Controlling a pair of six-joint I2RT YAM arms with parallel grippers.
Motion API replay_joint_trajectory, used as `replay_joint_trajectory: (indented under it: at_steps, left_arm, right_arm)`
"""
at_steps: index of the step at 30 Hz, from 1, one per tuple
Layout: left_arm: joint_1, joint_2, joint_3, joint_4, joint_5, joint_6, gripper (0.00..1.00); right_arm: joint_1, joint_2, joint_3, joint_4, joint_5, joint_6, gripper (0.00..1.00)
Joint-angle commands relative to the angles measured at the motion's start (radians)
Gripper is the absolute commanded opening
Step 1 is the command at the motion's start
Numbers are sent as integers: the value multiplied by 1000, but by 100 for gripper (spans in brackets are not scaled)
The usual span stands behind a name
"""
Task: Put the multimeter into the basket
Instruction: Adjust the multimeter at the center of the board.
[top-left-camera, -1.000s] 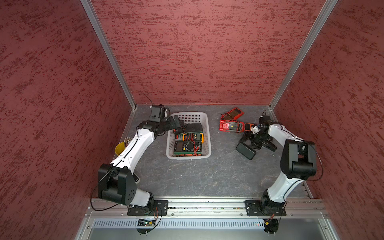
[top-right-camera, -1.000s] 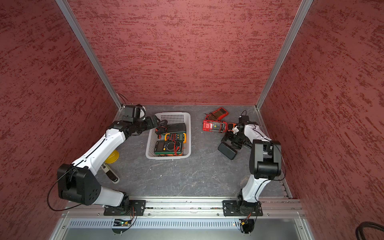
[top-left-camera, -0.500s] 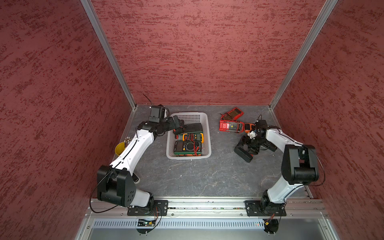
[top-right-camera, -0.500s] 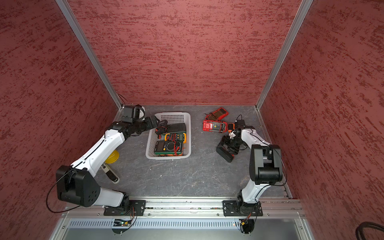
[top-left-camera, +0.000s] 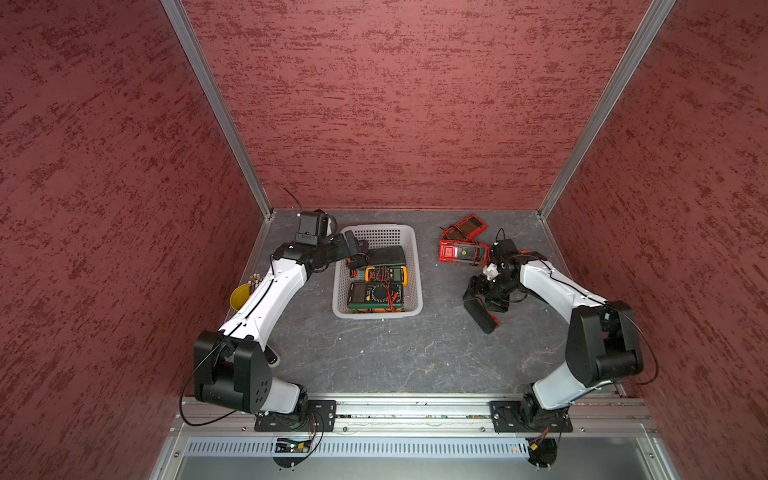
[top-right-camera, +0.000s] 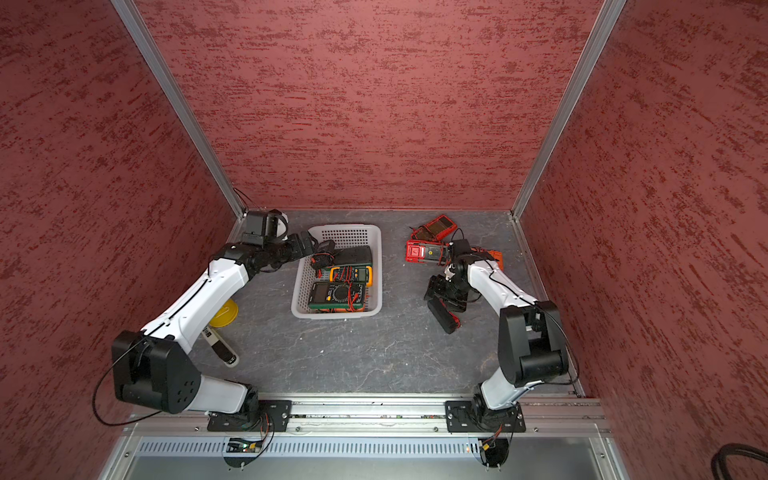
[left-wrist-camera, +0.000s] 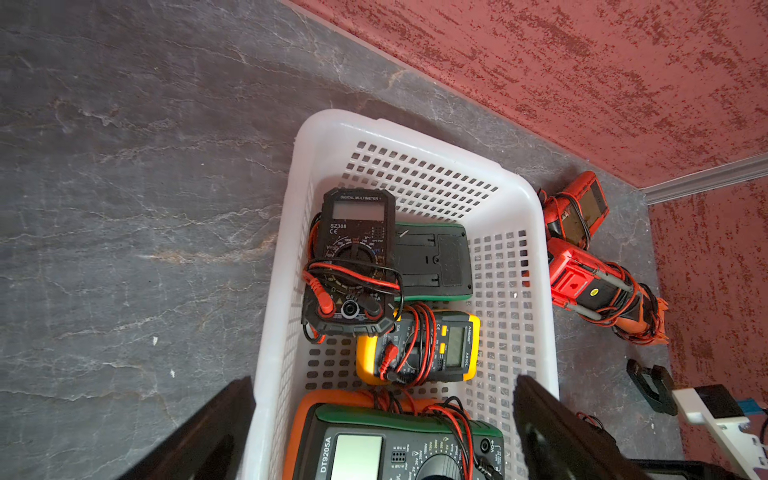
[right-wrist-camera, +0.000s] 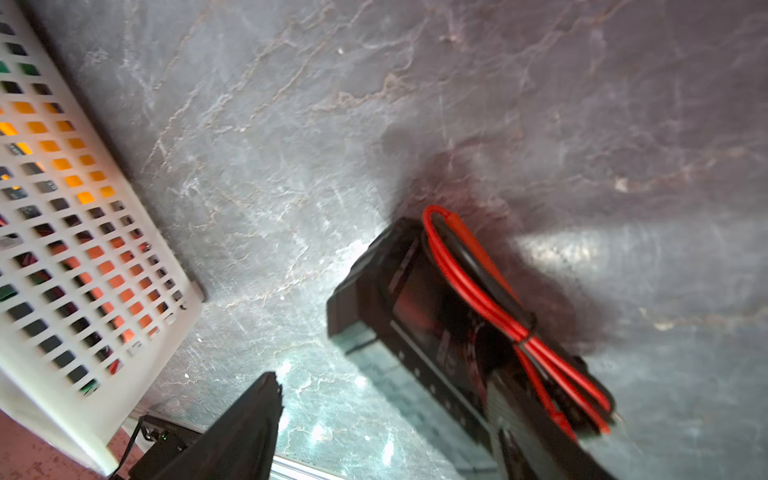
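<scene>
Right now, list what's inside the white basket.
The basket holds four: a black multimeter lying partly over a face-down green-edged meter, a yellow meter, and a green-and-orange meter. The green-edged meter's front and the basket floor beneath them are covered.

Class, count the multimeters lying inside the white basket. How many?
4: a black one beside a face-down green one at the far end, a yellow one in the middle, a green-orange one nearest. Others could hide beneath.

Black multimeter (top-left-camera: 482, 320) is tipped up on its edge outside the white grid-walled basket (top-left-camera: 376, 314), near it
</scene>
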Motion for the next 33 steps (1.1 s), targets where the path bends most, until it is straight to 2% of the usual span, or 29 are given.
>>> replay_joint_trajectory:
  at_steps: [1, 10, 15, 22, 29, 32, 33]
  left_arm:
    - [11, -16, -9, -1, 13, 15, 100]
    - [32, -5, -11, 14, 41, 12, 100]
    - [39, -7, -19, 17, 44, 11, 100]
    - [49, -18, -35, 23, 46, 7, 100]
    - [60, -23, -47, 22, 43, 3, 100]
    - [65, -22, -46, 22, 39, 1, 100]
    - [65, -18, -46, 23, 39, 1, 100]
  right_arm:
    - [35, -42, -4, -26, 56, 67, 80]
    - [140, 4, -18, -10, 98, 134, 76]
    - [203, 42, 18, -28, 150, 163, 72]
    - [251, 94, 115, -73, 174, 147, 72]
    - [262, 85, 225, -194, 209, 102, 78]
    - [262, 89, 238, -240, 269, 86, 86]
    - [262, 97, 232, -250, 288, 80, 92]
